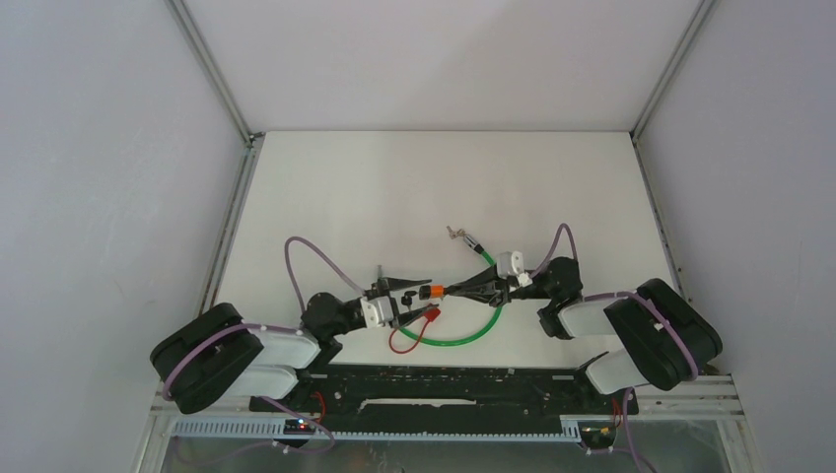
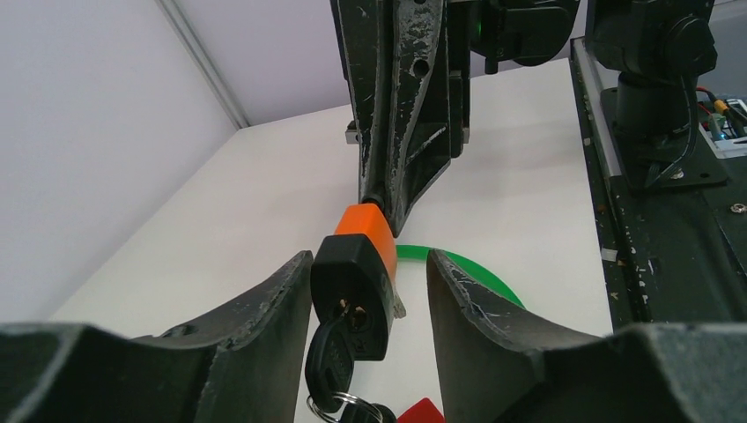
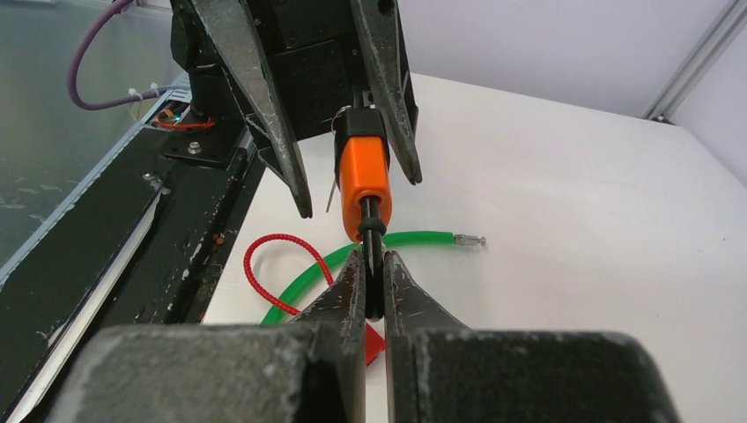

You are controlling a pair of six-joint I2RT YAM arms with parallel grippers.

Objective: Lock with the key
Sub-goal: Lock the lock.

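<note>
- Hanging between the two arms over the white table (image 1: 345,197) in the top view, the orange padlock (image 1: 426,292) sits between the left gripper (image 1: 434,297) and the right gripper (image 1: 452,290), near a green cable (image 1: 473,336).
- Left wrist: the padlock's black end faces the camera, with a black-headed key (image 2: 328,357) in its keyhole. The left jaws stand apart on either side, with a gap on one side.
- Right wrist: the right jaws are pinched together on the thin black stem (image 3: 372,231) at the padlock's orange end.

White table (image 1: 394,177) boxed by pale grey walls (image 1: 99,148) (aluminium corner struts (image 1: 212,69)).
</note>
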